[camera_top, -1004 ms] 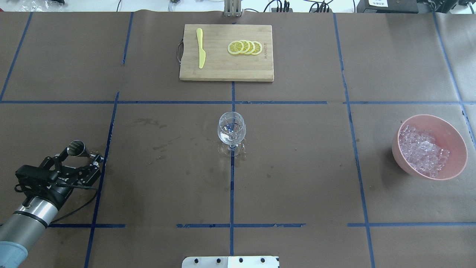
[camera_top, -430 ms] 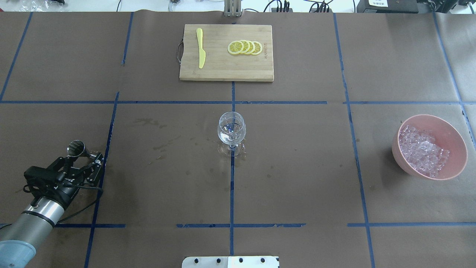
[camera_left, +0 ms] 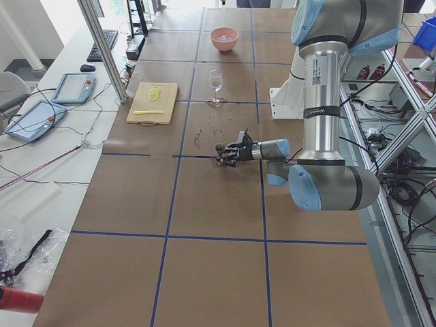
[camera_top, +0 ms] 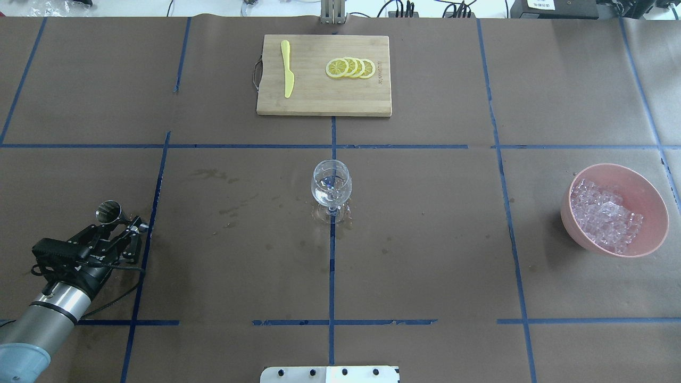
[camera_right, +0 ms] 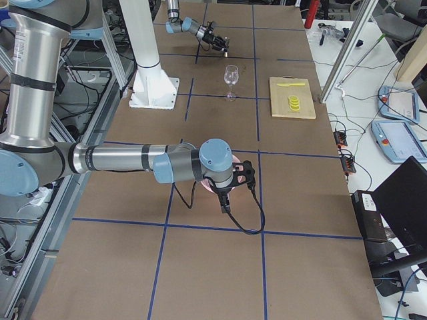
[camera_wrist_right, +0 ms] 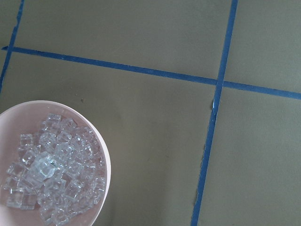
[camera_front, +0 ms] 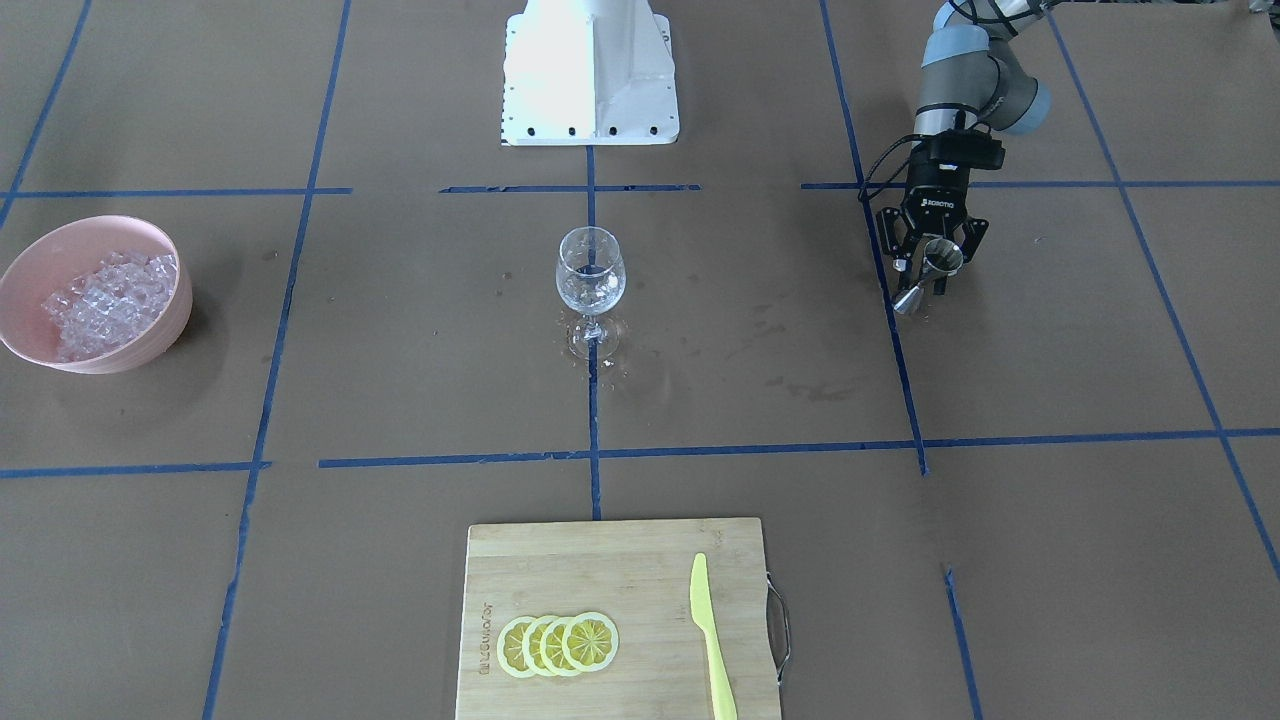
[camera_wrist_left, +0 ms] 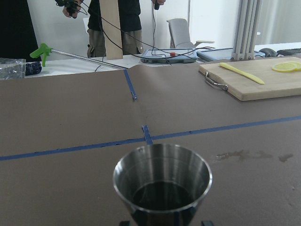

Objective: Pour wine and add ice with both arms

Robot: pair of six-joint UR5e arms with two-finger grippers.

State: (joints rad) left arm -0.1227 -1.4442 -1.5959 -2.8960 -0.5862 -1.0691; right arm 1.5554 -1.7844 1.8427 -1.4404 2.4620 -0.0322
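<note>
Table (camera_top: pixel 425 239): brown paper, blue tape grid (camera_top: pixel 331 276) — left hand (camera_front: pixel 930 275) spread around jigger (camera_front: pixel 943 257); right hand's (camera_right: pixel 230 190) state unclear.

pink bowl (camera_top: pixel 650 198), clear ice (camera_top: pixel 604 221), yellow knife (camera_top: pixel 288 69)

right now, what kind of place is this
Probably a robotics lab, not a bar: a paper-covered table gridded with blue tape, robot arms, and teach pendants on the side bench.

The light is bright and even, from above. The pink bowl (camera_top: pixel 653 198) drops a soft shadow just beside it. The ice (camera_top: pixel 606 211) inside shines and looks sharp.
</note>
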